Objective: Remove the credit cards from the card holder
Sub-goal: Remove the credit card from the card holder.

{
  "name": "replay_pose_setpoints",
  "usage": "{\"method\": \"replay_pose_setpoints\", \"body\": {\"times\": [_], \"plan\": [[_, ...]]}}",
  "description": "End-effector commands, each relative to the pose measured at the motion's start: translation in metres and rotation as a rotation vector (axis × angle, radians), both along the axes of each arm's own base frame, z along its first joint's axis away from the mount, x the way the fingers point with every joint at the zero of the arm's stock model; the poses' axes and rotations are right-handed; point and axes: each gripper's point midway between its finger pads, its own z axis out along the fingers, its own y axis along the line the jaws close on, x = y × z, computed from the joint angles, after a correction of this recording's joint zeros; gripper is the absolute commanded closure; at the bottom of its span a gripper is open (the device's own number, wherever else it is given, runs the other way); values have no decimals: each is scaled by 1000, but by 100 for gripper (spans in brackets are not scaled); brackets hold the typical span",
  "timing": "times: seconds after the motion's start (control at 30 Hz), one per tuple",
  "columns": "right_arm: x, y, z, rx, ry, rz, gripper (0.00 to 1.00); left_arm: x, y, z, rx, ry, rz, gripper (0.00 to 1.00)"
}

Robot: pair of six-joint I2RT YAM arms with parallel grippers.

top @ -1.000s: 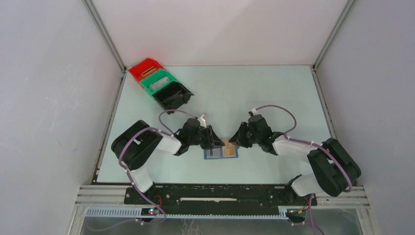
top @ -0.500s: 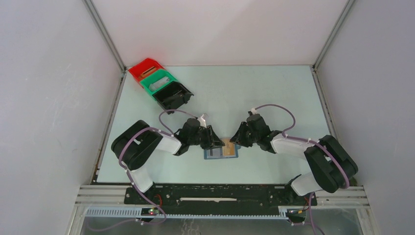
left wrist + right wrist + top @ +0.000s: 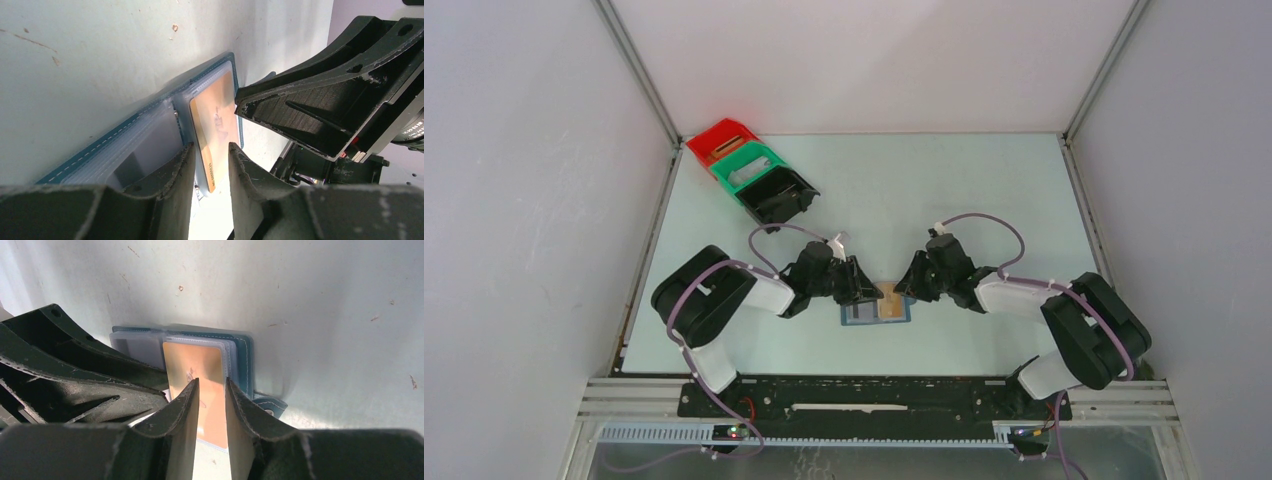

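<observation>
Top external view: card holder (image 3: 865, 313) lies open at the middle of the tabletop (image 3: 944, 190) near edge.
Left gripper (image 3: 211, 165): jaws a little spread, pinching nothing, over the fold.
Right gripper (image 3: 211, 400): also a little spread, over the tan credit card (image 3: 195, 362).
Handling: probably light, stiff, slippery; take its short end.

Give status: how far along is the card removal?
Done: card holder lies open on the table. In hand: left gripper sits at its fold, right gripper over the tan card, jaws slightly apart; no grip visible. Left: that card sits in its sleeve, no card lies loose, so all extraction remains.
</observation>
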Motion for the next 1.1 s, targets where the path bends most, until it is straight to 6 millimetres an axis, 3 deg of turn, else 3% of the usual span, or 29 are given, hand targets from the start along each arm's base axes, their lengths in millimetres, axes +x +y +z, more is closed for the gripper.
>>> {"method": "replay_pose_setpoints", "body": {"times": [0.0, 0.57, 0.87, 0.97, 1.07], "plan": [[2, 12, 7, 8, -33, 47, 66, -3, 6, -8, 20, 15, 3, 64], [-7, 26, 9, 28, -37, 93, 69, -3, 4, -10, 12, 19, 0, 70], [-10, 30, 11, 39, -42, 109, 69, -3, 3, -11, 9, 26, -6, 87], [-10, 30, 9, 34, -36, 104, 69, -3, 3, -10, 6, 26, -9, 99], [-10, 28, 6, 26, -26, 94, 69, -3, 4, -9, 2, 23, -10, 100]]}}
